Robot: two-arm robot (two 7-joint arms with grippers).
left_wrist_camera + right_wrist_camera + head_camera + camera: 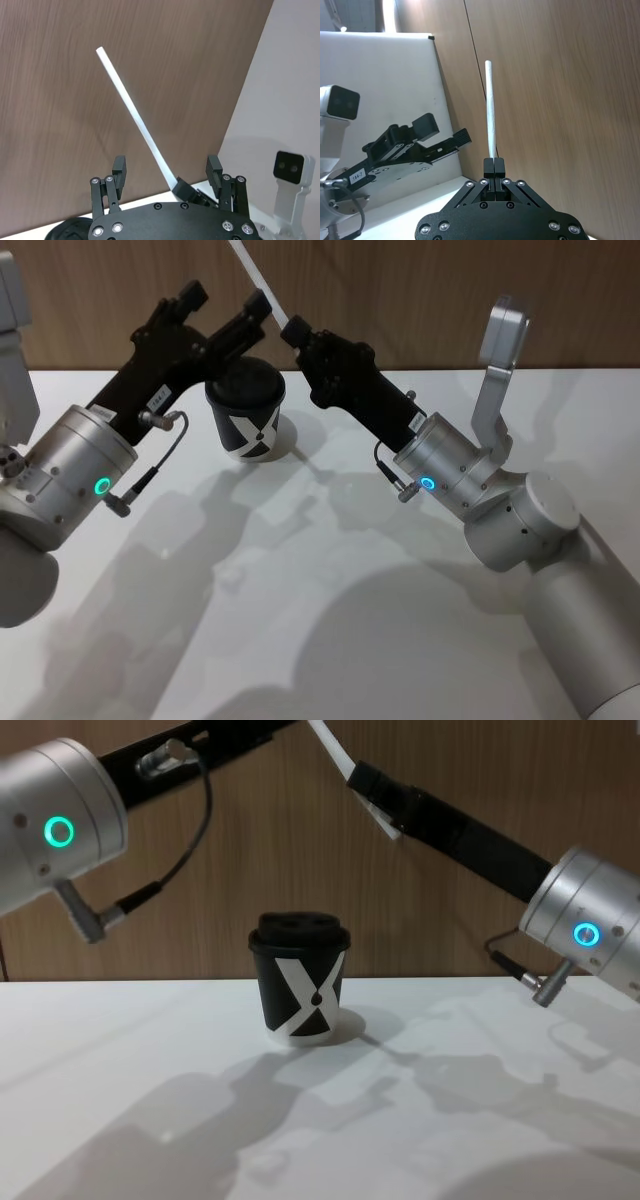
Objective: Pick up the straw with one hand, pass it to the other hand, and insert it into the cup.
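The right hand (494, 162) is pinched shut on the bottom end of the straw (490, 115), which sticks up and leans to the far left, in the air above the cup (300, 985). The left hand (226, 298) is spread wide just left of it, not touching; I can't tell if the straw sits properly between its fingers (119, 169).

That is where I'd worry. The straw is thin, smooth white plastic, held only at its tip, so most of its length hangs free like a lever. If the left hand shuts off-line, I reckon it could swat the straw aside or twist it in the right hand's grip. If the right hand lets go before the left has a firm pinch, the slick tube could well slide out and drop.

The cup is small, black paper with a domed black plastic lid and a white X with a drop, standing on the far part of the desk (300, 590) below both hands. It looks light, so a straw missing the lid's opening might shove or tip it. The desk is plain matte white; behind is a wood-grain wall (420, 290).
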